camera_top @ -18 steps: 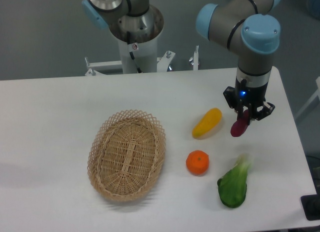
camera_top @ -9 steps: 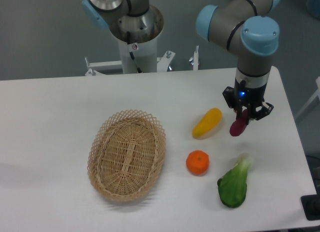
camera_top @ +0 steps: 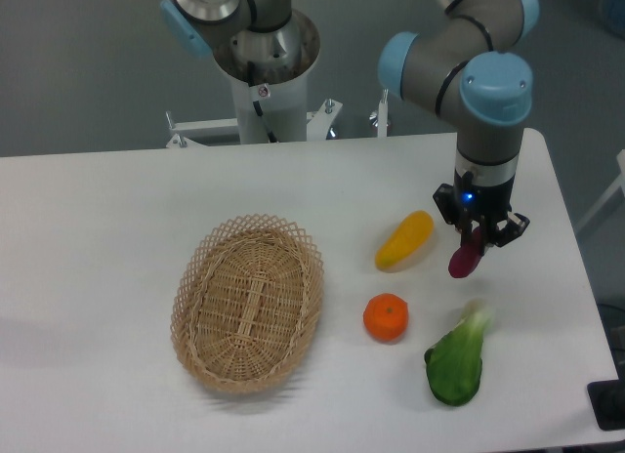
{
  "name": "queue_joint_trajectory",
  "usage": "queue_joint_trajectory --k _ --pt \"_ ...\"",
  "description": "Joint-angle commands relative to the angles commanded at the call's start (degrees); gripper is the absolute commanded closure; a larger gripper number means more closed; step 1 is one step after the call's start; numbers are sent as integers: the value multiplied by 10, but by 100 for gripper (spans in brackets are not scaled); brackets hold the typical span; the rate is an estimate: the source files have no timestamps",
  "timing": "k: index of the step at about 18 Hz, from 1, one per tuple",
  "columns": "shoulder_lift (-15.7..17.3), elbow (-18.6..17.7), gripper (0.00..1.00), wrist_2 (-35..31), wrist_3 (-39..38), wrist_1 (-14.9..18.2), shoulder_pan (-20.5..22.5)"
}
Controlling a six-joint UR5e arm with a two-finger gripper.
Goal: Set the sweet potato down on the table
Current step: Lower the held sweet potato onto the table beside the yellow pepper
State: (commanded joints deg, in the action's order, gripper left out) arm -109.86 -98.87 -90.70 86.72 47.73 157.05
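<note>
Nearest the camera, at the front right of the table [camera_top: 107, 228], lies a green leafy vegetable [camera_top: 456, 363], its pale stalk end pointing up and away from the front edge. Just to its left, and apart from it, sits a round orange fruit [camera_top: 386, 317].

Further left is an oval wicker basket [camera_top: 249, 301], resting flat on the tabletop, well apart from the fruit.

Behind the orange fruit lies a yellow elongated vegetable [camera_top: 404, 240], angled with its far end toward the upper right.

Just right of the yellow vegetable is my gripper [camera_top: 473, 236], pointing straight down over the right part of the table. My fingers are closed narrowly on the upper end of the sweet potato [camera_top: 465, 258]. The sweet potato hangs below the fingertips, tilted, with its lower tapered end down and to the left. It is near the yellow vegetable but does not touch it. Whether its lower tip contacts the tabletop cannot be determined from this view. A blue indicator light is lit on my wrist section above the gripper.

Farthest back, beyond the rear edge of the table, stands my arm base [camera_top: 262, 58], a white column on a metal mount, against a grey wall.
</note>
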Motion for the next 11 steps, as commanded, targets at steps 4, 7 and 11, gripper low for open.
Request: queue_joint_trajectory --k 4,7,11 --pt "3 -25 71 -3 84 -1 32" --pt "-11 -34 71 -1 137 -18 52" --pt "-21 -52 71 0 140 -43 54"
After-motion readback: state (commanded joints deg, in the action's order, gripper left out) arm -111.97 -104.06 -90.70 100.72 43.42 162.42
